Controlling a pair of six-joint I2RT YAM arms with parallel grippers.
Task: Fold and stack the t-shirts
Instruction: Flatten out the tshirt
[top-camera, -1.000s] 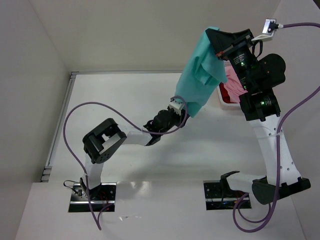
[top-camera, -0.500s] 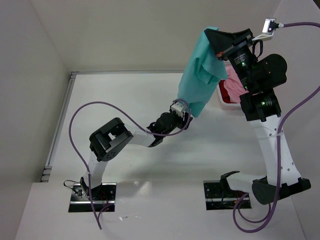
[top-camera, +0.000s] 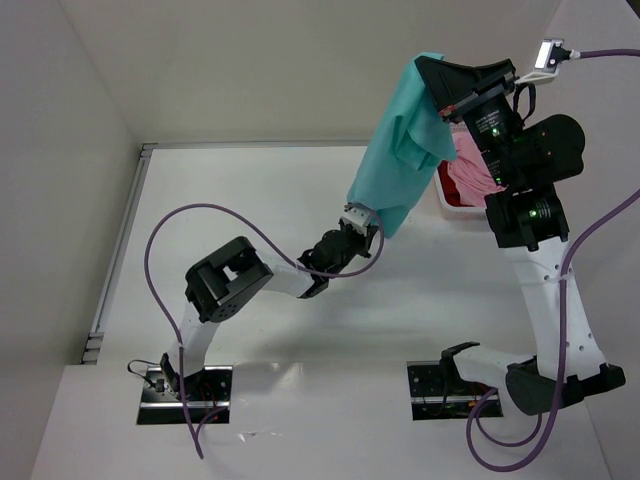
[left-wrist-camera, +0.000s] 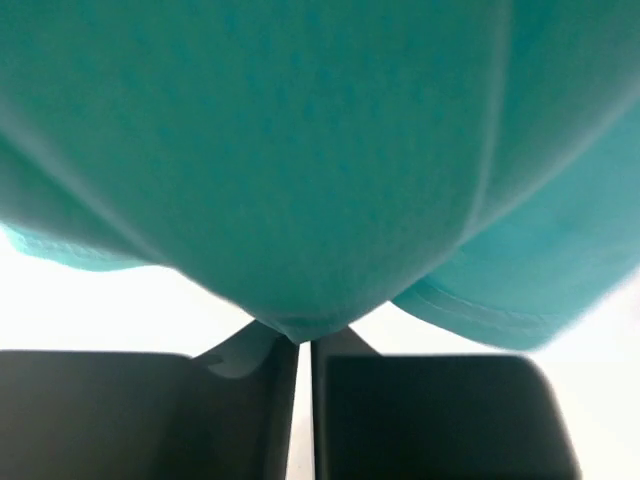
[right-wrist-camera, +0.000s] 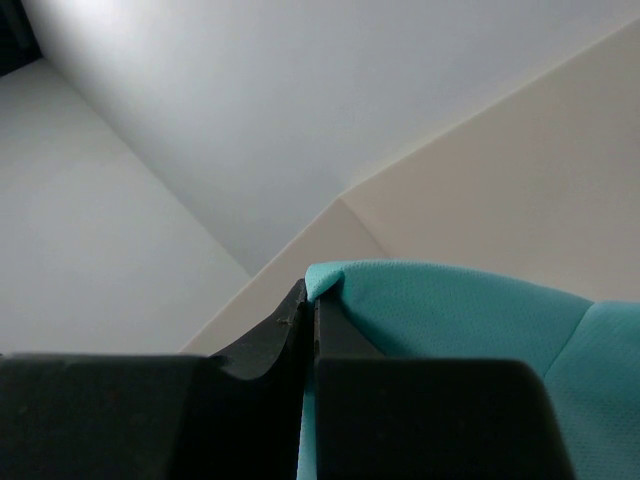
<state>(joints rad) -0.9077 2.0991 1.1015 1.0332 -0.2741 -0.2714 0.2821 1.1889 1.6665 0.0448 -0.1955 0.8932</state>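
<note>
The teal t-shirt hangs in the air over the back right of the table. My right gripper is shut on its top edge, held high; the right wrist view shows the cloth pinched between my right gripper's jaws. My left gripper is at the shirt's lowest point. In the left wrist view my left gripper's jaws are closed on the bottom fold of the cloth. A light pink t-shirt and a dark red one lie bunched in the white basket, partly hidden by my right arm.
The basket stands at the table's back right, beside my right arm. A purple cable loops over the left arm. A metal strip runs along the table's left edge. Walls close the back and left.
My left arm's elbow has moved right and the left gripper has stayed at the shirt's bottom edge. The right arm has shifted slightly right with the shirt still hanging.
</note>
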